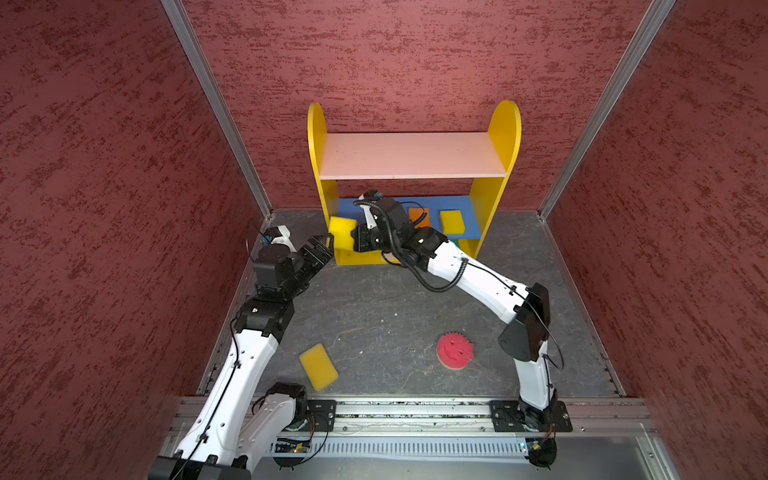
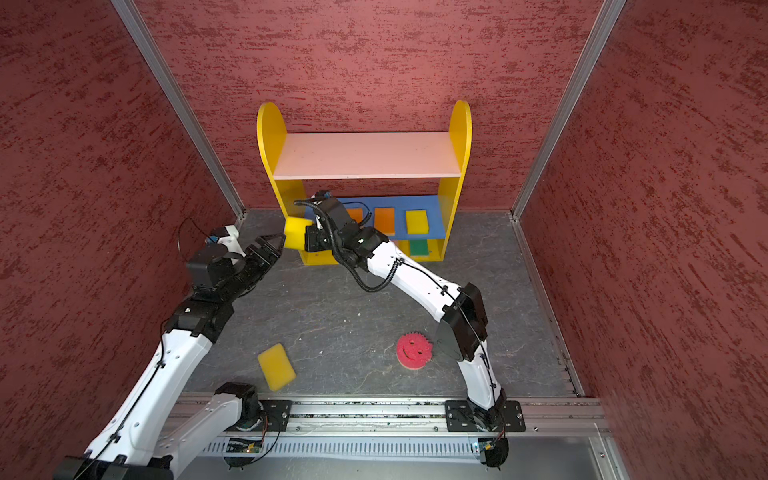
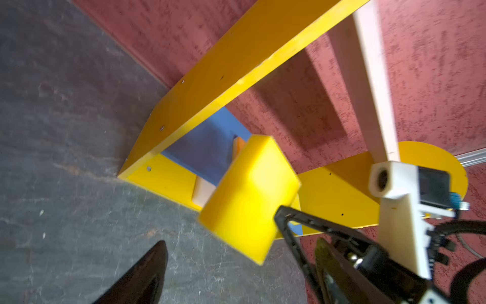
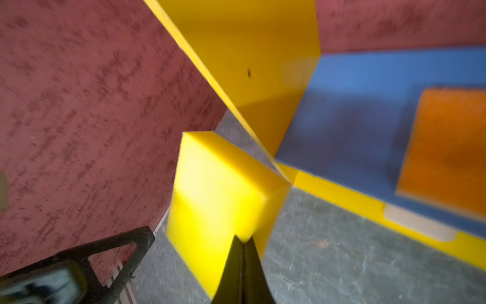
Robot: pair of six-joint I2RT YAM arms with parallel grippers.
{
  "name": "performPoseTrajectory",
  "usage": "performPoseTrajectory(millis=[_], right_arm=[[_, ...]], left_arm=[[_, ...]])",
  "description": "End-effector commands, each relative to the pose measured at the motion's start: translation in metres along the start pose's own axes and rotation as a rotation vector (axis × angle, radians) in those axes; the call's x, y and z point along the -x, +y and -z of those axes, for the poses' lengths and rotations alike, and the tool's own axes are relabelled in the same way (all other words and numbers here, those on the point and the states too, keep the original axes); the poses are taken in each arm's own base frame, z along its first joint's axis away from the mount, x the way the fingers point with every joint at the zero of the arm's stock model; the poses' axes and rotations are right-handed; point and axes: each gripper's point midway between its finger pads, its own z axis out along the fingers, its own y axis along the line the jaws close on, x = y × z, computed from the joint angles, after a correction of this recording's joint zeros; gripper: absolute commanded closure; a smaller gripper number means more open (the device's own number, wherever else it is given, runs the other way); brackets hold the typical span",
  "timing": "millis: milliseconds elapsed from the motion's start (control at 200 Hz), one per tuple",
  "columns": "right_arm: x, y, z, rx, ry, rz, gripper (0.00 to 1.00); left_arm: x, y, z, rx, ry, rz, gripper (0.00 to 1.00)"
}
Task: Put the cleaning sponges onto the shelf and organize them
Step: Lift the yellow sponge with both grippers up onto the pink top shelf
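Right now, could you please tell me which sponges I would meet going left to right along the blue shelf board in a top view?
half-hidden orange sponge → fully visible orange sponge → yellow sponge

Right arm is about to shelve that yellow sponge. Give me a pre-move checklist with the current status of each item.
1. Right gripper shut on the held yellow sponge: ok, though it pinches only an edge.
2. Left gripper free of that sponge: ok, jaws open beside it.
3. Bare spot on the blue middle board: ok, its left end is free next to an orange sponge.
4. Sponge lined up with the opening: not ok, it hangs at the front edge of the left side panel.
5. Sponge touching that panel: cannot tell.
6. All sponges off the table: not ok, a loose yellow sponge and the pink round sponge lie there.
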Motion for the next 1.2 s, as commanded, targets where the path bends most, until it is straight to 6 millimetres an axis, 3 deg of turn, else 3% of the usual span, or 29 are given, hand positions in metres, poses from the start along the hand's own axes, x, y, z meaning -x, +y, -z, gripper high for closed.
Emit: performPoseTrajectory(millis=[0, 120, 215, 471, 571, 686, 927, 1197], right_arm=[[0.030, -0.007, 0.023, -0.078, -0.044, 0.121, 1.00], [0.069, 0.009, 0.041, -0.067, -0.132, 0.180, 1.00], [0.094, 0.010, 0.048, -0.071, -0.197, 0.195, 1.00], [0.129, -0.011, 0.044, -0.058, -0.300, 0.191, 1.00], [0.144, -0.019, 0.043, -0.059, -0.351, 0.201, 1.00], [0.154, -0.026, 0.044, -0.055, -0.382, 0.209, 1.00], [0.173, -0.037, 0.055, -0.023, -0.422, 0.179, 1.00], [0.188, -0.055, 0.062, -0.028, -0.458, 0.160, 1.00]], left_arm=[[0.013, -0.009, 0.001, -0.003, -0.040, -0.057, 0.13], [0.030, -0.033, 0.000, -0.054, -0.073, -0.069, 0.10], [0.042, -0.055, -0.005, -0.101, -0.098, -0.088, 0.07], [0.059, -0.124, -0.030, -0.259, -0.139, -0.242, 0.08], [0.058, -0.147, -0.046, -0.306, -0.102, -0.272, 0.10], [0.049, -0.170, -0.055, -0.359, -0.070, -0.295, 0.20], [0.035, -0.189, -0.067, -0.397, -0.027, -0.288, 0.20], [0.038, -0.200, -0.080, -0.412, -0.026, -0.272, 0.19]])
